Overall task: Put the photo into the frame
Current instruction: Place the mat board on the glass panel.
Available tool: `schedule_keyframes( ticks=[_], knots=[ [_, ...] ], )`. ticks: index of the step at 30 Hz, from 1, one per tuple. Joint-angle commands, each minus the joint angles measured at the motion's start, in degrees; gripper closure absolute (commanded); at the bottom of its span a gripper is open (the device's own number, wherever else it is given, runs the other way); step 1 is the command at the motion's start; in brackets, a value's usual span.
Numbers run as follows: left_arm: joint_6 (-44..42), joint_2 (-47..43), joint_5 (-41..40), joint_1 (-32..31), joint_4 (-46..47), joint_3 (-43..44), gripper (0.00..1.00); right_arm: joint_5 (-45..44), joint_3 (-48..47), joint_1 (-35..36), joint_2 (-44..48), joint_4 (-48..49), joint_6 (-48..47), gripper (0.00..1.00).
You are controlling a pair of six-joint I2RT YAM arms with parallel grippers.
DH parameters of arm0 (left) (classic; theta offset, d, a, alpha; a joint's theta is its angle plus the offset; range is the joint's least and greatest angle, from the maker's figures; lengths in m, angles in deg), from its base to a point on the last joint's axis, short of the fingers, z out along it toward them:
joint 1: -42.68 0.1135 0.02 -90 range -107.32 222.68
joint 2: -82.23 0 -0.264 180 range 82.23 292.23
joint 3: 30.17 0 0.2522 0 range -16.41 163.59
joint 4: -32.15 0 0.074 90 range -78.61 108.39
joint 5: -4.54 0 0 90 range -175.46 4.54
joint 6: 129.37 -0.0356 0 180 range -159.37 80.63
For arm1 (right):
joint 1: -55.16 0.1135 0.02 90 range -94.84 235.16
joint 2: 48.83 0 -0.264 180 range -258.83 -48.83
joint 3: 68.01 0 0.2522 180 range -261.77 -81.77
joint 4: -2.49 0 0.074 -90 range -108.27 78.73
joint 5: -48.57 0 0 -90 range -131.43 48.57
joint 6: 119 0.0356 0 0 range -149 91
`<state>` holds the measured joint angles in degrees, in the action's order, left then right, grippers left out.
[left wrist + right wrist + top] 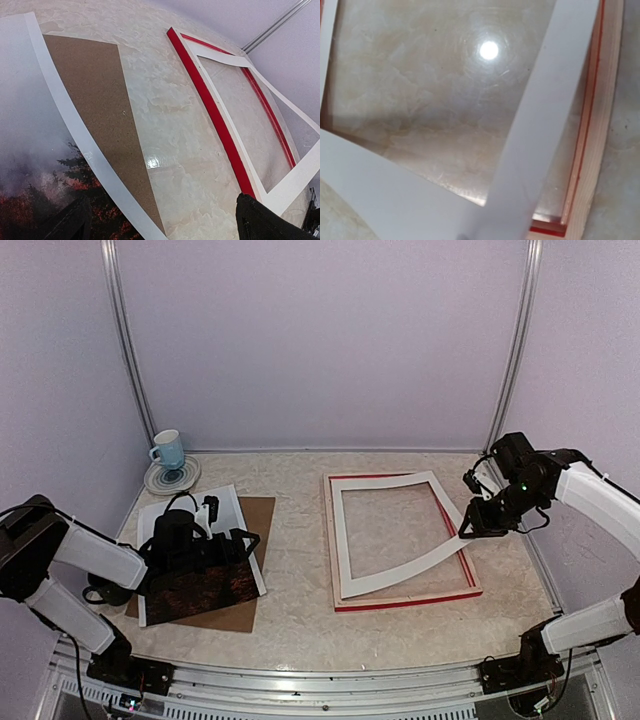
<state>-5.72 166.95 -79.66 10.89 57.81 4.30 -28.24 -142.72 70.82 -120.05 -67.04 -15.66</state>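
Photo [205,592] lies partly hidden beneath left hand [230,525].

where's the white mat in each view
top external: white mat right of centre, lying askew over the frame.
left wrist: white mat at the right edge, across the frame.
right wrist: white mat crosses as a diagonal strip, with another strip lower left.
shared landmark: the frame, its red bar beside the mat in all three.
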Motion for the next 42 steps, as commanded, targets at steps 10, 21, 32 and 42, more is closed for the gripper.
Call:
schedule_keyframes(
  ticks=[10,21,32,42],
  knots=[
    [0.4,0.7,0.5,0.5,1.5,-0.3,0.01,-2.7,0.8,0.7,-1.8,1.5,-0.1,0.65],
    [0.4,0.7,0.6,0.5,1.5,-0.3,0.01,-6.2,0.6,2.1,-3.3,1.5,0.3,0.63],
    [0.4,0.6,0.5,0.5,1.5,-0.4,0.01,-7.8,-0.3,3.7,-4.3,0.8,0.4,0.56],
    [0.3,0.0,0.3,0.5,1.3,-0.4,0.01,-11.7,-2.6,3.7,-4.9,-1.2,0.7,0.39]
  ],
)
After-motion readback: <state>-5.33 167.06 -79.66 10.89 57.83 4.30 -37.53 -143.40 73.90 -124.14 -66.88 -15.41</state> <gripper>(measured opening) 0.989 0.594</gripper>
